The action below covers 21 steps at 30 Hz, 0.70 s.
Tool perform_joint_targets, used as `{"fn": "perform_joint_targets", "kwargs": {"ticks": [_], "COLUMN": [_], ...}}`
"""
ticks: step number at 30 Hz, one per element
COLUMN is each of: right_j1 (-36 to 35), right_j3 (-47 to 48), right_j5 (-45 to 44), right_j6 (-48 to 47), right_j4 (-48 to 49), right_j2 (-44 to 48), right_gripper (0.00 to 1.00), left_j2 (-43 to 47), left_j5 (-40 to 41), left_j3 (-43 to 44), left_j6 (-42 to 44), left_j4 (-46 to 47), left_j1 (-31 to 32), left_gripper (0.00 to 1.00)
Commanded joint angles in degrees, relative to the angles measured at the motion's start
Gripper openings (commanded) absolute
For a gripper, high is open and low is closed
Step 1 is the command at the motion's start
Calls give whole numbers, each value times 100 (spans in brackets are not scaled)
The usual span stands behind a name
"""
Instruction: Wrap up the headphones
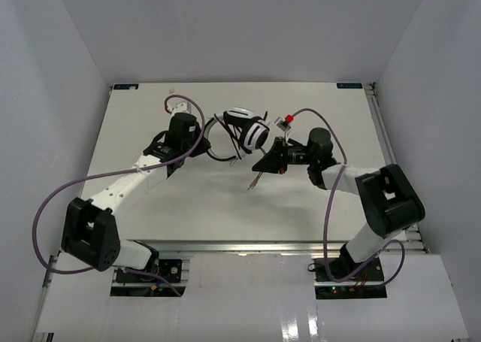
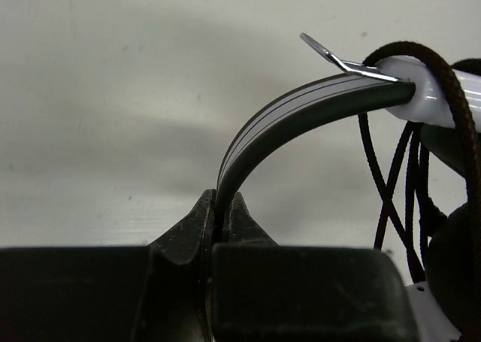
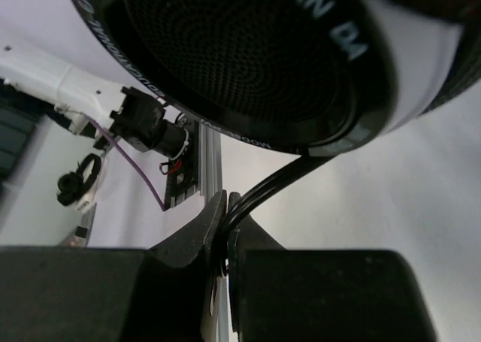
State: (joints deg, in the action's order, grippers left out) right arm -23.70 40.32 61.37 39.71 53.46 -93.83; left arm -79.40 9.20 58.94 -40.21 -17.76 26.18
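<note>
The headphones (image 1: 246,128) are held above the middle of the white table between my two arms. In the left wrist view my left gripper (image 2: 222,207) is shut on the middle of the white-and-black headband (image 2: 301,105), with loops of the thin dark cable (image 2: 391,184) hanging to the right. Seen from above, this left gripper (image 1: 204,140) sits left of the earcups. My right gripper (image 3: 227,207) is shut on the black cable (image 3: 289,177) just below a round earcup (image 3: 248,49). From above, the right gripper (image 1: 265,159) is under the earcups, and the cable end (image 1: 253,181) dangles below it.
Thick purple arm cables (image 1: 188,101) arc over both arms. A small red part (image 1: 286,119) sits by the right arm's cable. White walls enclose the table (image 1: 225,207) on three sides. An aluminium rail (image 3: 207,161) shows in the right wrist view.
</note>
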Motion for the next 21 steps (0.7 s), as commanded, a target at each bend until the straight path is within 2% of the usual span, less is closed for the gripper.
{"fn": "perform_joint_targets", "kwargs": {"ticks": [1,4,6,14,17,18,19,20,21], "right_j1": [-56,-198,-259,-308,-293,-289,-275,-265,-242], "right_j3": [730,1202,1322,1557,1721,1780,1795,1795,1800], "right_j5": [-983,-1372,-1396,-1521,-1494,-1497,-1533,-1554,-1613], "right_j6": [-82,-553,-620,-1294,-1840,-2075,-2307,-2325,-2526], "right_j4": [-1236,-2354,-2464,-3066,-3518,-3696,-3799,-3902,-4108], "right_j2": [-766,-1316,-1670,-2025,-2063,-2043,-2002,-1936,-1809], "right_gripper": [8,8,8,24,34,37,39,43,52], "left_j2": [-356,-718,-1067,-1896,-1971,-1970,-1957,-1951,-1878], "left_j5": [406,263,154,-117,-184,-220,-303,-311,-398], "left_j3": [33,117,193,460,525,533,540,539,535], "left_j6": [-1286,-1552,-1653,-1752,-1666,-1652,-1627,-1581,-1499], "left_j4": [344,134,-34,-633,-711,-720,-720,-720,-715], "left_j1": [-126,-164,-166,-166,-166,-166,-166,-166,-166], "left_gripper": [0,0,0,0,0,3,15,17,41]}}
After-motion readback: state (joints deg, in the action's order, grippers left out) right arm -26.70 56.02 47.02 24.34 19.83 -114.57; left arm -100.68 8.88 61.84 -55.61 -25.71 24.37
